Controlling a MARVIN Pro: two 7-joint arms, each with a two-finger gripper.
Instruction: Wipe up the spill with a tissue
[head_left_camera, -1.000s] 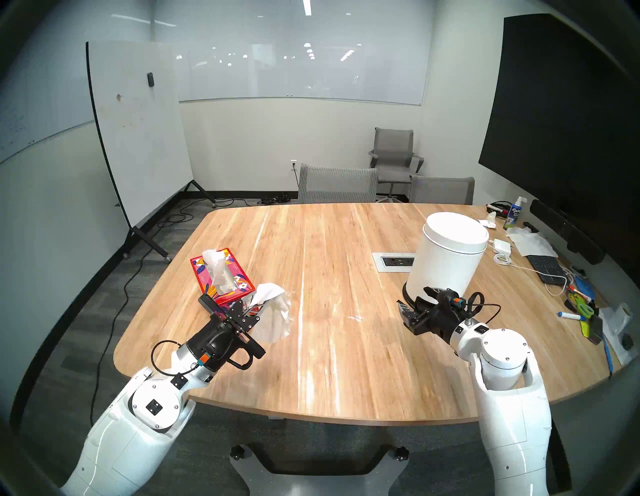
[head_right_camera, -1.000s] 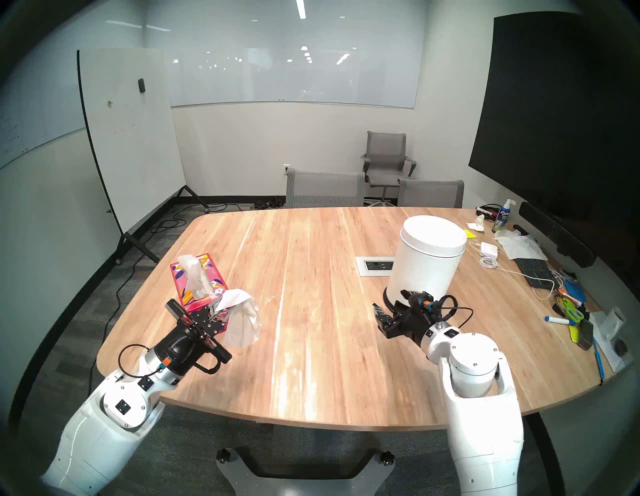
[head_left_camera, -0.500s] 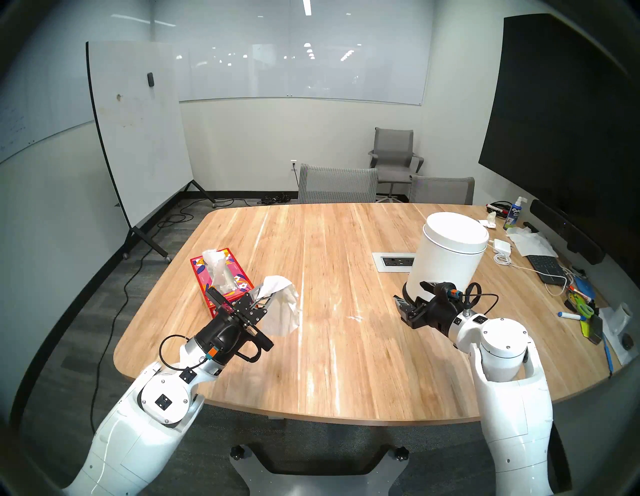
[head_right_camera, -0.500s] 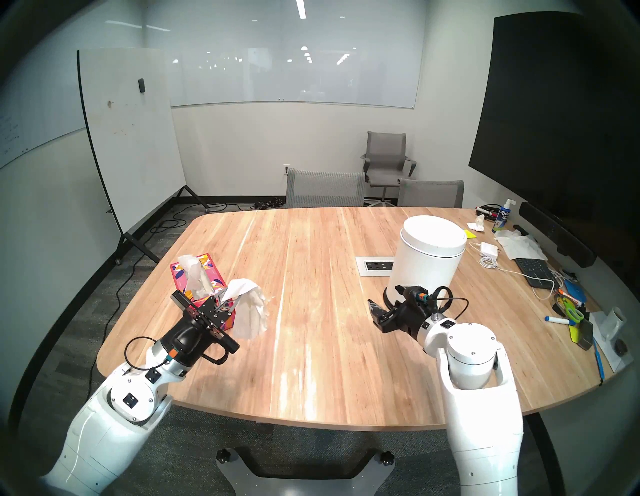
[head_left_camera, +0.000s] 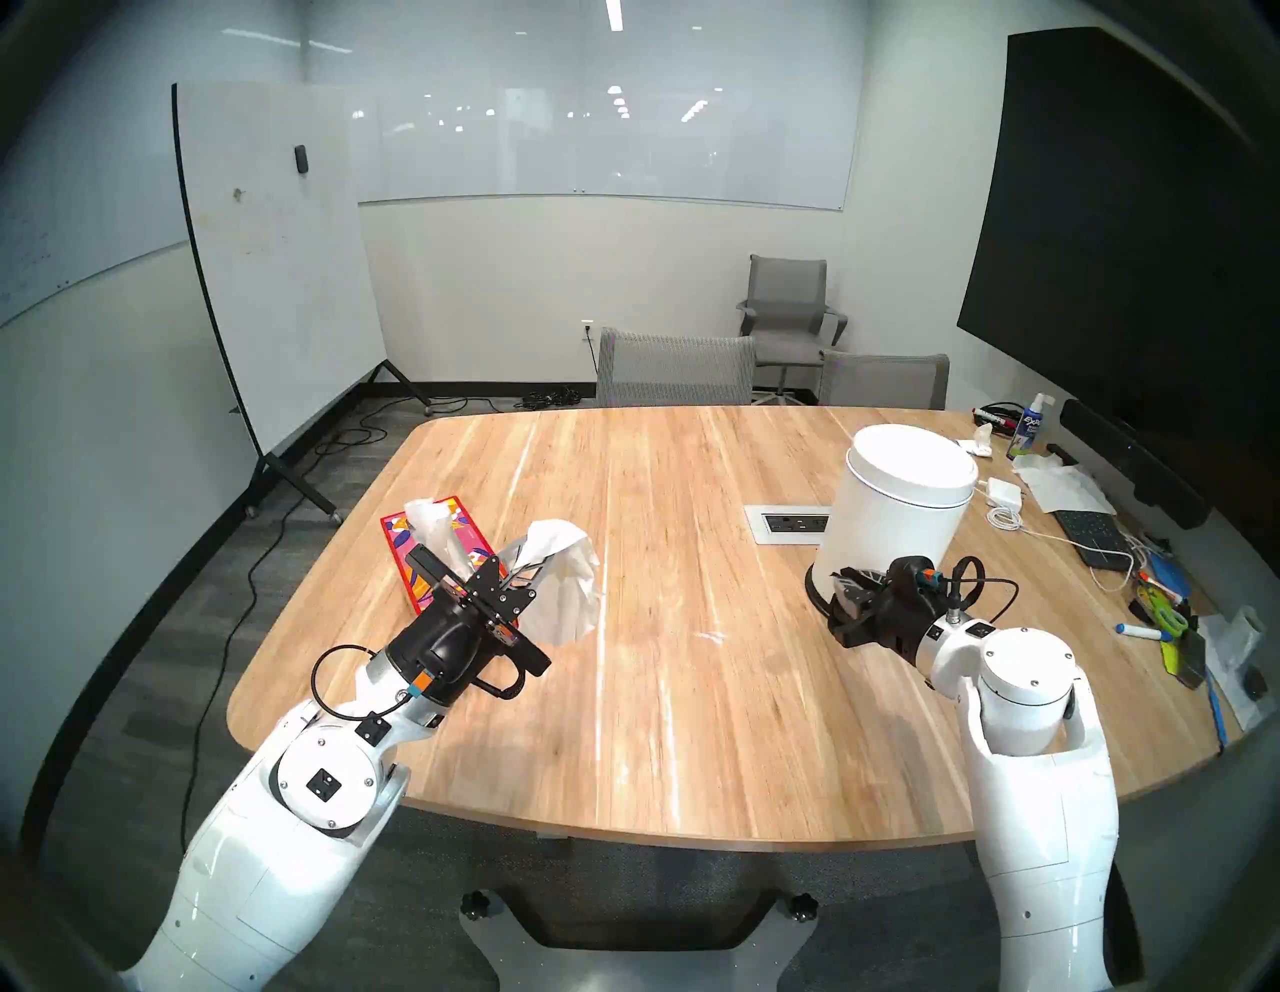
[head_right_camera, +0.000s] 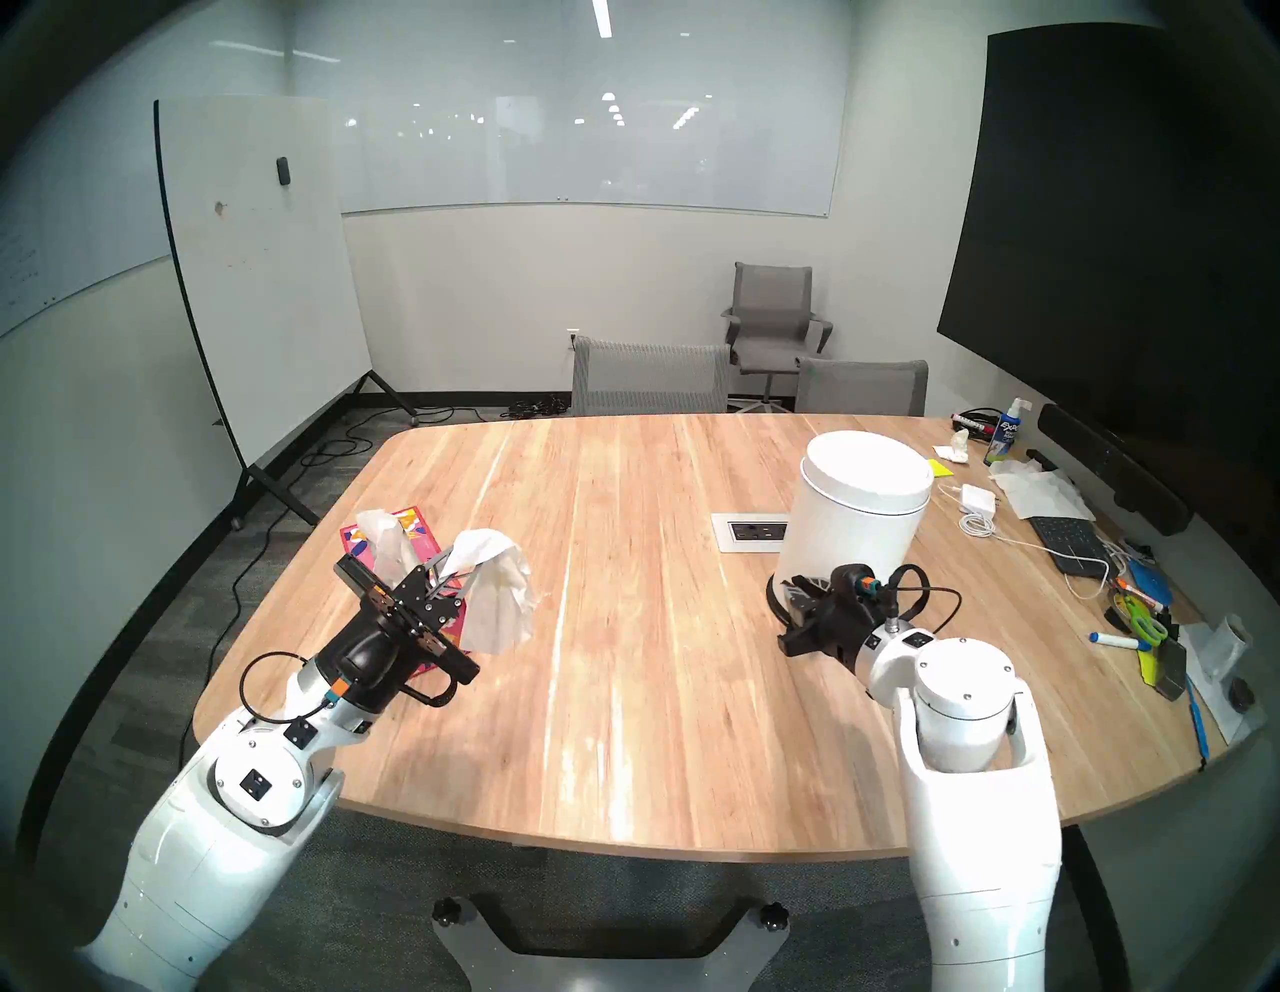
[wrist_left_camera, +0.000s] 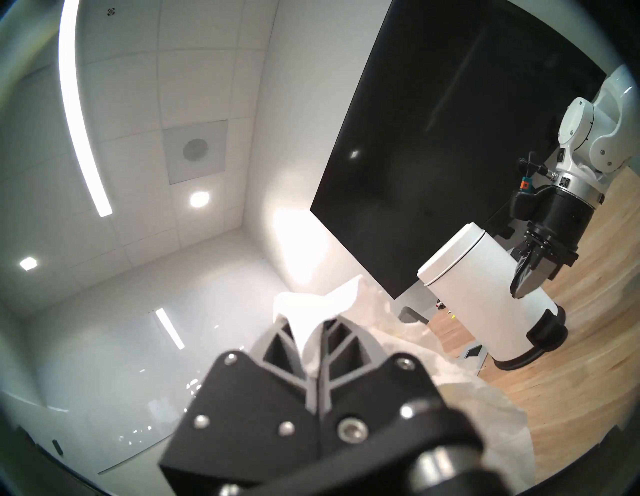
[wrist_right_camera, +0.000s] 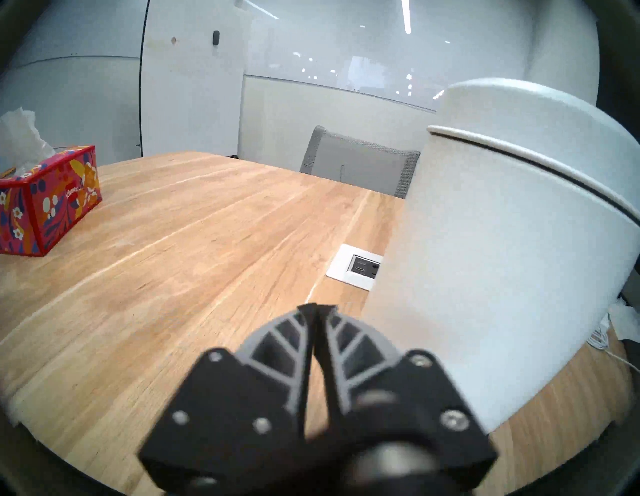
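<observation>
Left gripper (head_left_camera: 528, 569) pinches the tissue (head_left_camera: 564, 589) above the table (head_left_camera: 692, 727); right gripper (wrist_right_camera: 317, 308), fingertips pressed together, sits at the bin's (head_left_camera: 893, 519) six o'clock.

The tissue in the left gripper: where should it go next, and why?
Probably down and to the robot's right, onto the spill. The left gripper is shut on the tissue, which hangs clear above the table, while the whitish wet patch lies bare on the wood between the two arms.
</observation>
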